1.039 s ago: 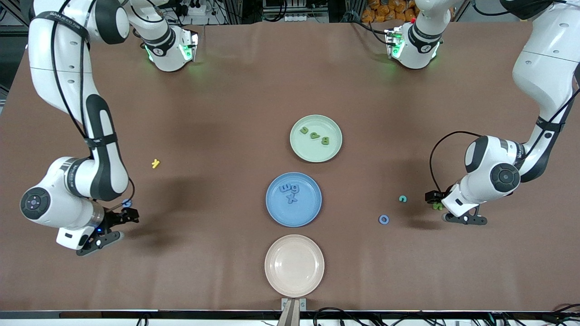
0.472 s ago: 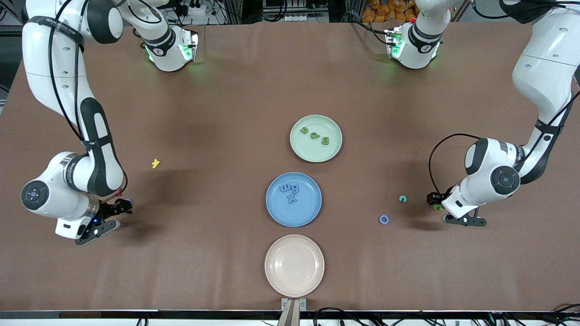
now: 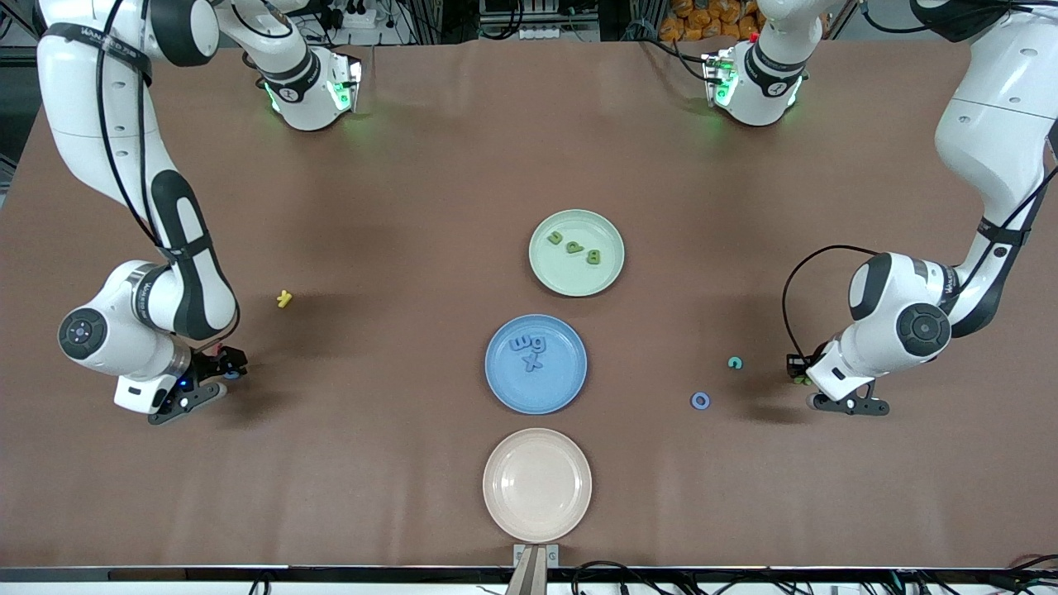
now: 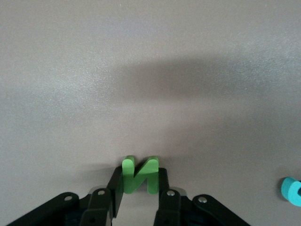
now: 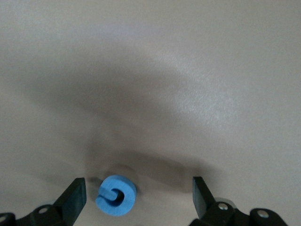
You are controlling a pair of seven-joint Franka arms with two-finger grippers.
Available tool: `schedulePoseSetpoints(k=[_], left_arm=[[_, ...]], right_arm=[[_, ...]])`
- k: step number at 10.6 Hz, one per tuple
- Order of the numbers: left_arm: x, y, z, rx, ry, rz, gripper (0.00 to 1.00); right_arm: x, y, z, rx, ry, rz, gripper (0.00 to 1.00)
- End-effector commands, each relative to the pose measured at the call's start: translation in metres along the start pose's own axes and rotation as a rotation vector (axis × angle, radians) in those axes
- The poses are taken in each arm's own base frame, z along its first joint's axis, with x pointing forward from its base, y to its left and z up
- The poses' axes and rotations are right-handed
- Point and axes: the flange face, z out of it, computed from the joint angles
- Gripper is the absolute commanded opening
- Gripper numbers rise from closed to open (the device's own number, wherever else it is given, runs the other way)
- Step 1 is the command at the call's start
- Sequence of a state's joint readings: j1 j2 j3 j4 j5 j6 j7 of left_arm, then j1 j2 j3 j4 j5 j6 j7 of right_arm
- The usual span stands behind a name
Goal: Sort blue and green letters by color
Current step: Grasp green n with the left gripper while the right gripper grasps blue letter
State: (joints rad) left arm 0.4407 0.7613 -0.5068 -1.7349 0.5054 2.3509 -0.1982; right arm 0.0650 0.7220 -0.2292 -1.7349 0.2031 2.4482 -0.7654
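My left gripper (image 3: 798, 373) is low over the table at the left arm's end, shut on a green letter N (image 4: 139, 175), which also shows in the front view (image 3: 798, 379). My right gripper (image 3: 226, 370) is open and low over the table at the right arm's end, with a blue letter G (image 5: 116, 195) lying between its fingers but not touching them. A blue O (image 3: 700, 400) lies on the table. The blue plate (image 3: 555, 397) holds blue letters (image 3: 529, 344). The green plate (image 3: 570, 283) holds green letters (image 3: 593, 256).
An empty pink plate (image 3: 537, 483) sits nearest the front camera. A teal letter (image 3: 734, 362) lies beside my left gripper and shows in the left wrist view (image 4: 292, 190). A yellow letter (image 3: 284, 298) lies near my right arm. A small dark red piece (image 3: 219, 351) lies by my right gripper.
My right gripper has moved away from the front camera and now stands round the blue G. My left gripper has closed on the green N.
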Motion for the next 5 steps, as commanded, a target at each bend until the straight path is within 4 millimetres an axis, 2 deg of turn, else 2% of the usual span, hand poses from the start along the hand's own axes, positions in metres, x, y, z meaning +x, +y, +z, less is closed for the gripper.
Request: schedulePoseSetpoints(k=[1, 3, 4, 5], left_arm=[[0.001, 0.014, -0.001, 0.018, -0.013, -0.066, 0.00], [0.001, 0.043, -0.016, 0.026, -0.032, -0.131, 0.00], [0.000, 0.064, -0.025, 0.006, -0.055, -0.149, 0.00], [0.000, 0.077, -0.033, -0.002, -0.061, -0.169, 0.00]], right_arm=[[-0.020, -0.011, -0.008, 0.006, 0.013, -0.007, 1.00], [-0.020, -0.012, -0.006, 0.003, 0.016, -0.008, 0.97], [-0.020, -0.012, -0.005, 0.001, 0.017, -0.007, 0.90], [-0.019, -0.013, -0.005, -0.002, 0.022, -0.008, 0.74]])
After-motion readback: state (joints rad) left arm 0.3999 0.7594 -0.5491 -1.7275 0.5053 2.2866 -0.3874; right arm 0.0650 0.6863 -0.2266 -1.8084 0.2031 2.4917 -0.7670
